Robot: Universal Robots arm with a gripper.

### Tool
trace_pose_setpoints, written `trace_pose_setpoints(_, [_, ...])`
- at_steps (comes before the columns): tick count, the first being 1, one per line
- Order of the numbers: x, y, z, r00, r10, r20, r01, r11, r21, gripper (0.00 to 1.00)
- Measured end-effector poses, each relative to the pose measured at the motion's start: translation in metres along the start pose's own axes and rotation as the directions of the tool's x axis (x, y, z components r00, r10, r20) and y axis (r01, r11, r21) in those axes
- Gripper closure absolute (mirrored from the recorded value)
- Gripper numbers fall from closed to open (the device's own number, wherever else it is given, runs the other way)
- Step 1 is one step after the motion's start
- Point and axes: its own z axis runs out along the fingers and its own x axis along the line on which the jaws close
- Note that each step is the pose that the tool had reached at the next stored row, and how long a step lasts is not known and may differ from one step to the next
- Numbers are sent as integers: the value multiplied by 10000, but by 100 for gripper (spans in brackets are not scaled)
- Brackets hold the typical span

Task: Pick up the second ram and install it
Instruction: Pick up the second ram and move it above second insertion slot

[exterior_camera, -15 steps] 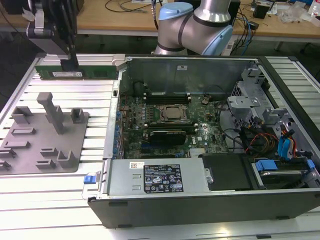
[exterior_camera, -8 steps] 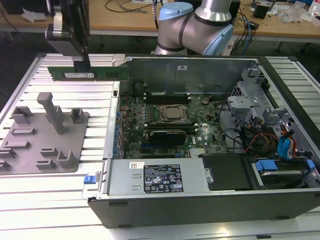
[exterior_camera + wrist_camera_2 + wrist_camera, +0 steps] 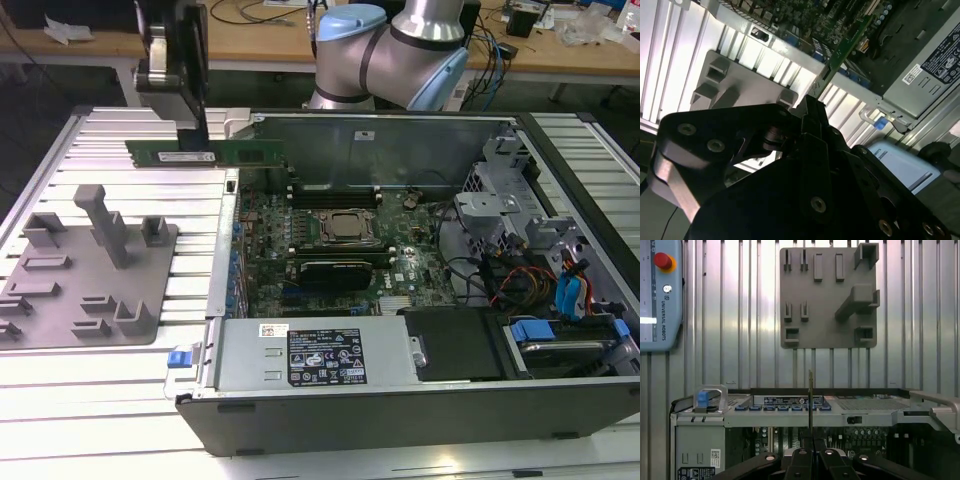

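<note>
The second ram (image 3: 240, 152) is a long green stick, held level in the air above the far corner of the open computer case on the exterior view's left. My gripper (image 3: 205, 137) is shut on it from above, near its middle. In the second wrist view the ram (image 3: 845, 50) juts out past the black fingers (image 3: 812, 107) towards the motherboard. Seen edge-on in the first wrist view, the ram (image 3: 810, 400) rises from the gripper (image 3: 810, 446) over the case wall. The motherboard (image 3: 340, 250) with its processor socket lies below, toward the exterior view's right.
A grey fixture plate (image 3: 90, 270) with raised blocks lies on the ribbed table left of the case in the exterior view. The power supply (image 3: 320, 355) lines the case's near side, with drive bays and cables (image 3: 540, 270) at the right. A teach pendant (image 3: 657, 295) lies on the table.
</note>
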Motion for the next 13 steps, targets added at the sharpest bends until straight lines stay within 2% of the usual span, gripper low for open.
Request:
trace_pose_setpoints(6, [0,-151,109,10000,0,0,0,10000,0,91])
trace_pose_setpoints(8, [0,-211,122,10000,0,-2,0,10000,-2,91])
trace_pose_setpoints(9, [0,-279,136,10000,1,-3,-1,10000,-5,91])
trace_pose_setpoints(13, [0,-434,172,10000,1,-9,-1,10000,-21,91])
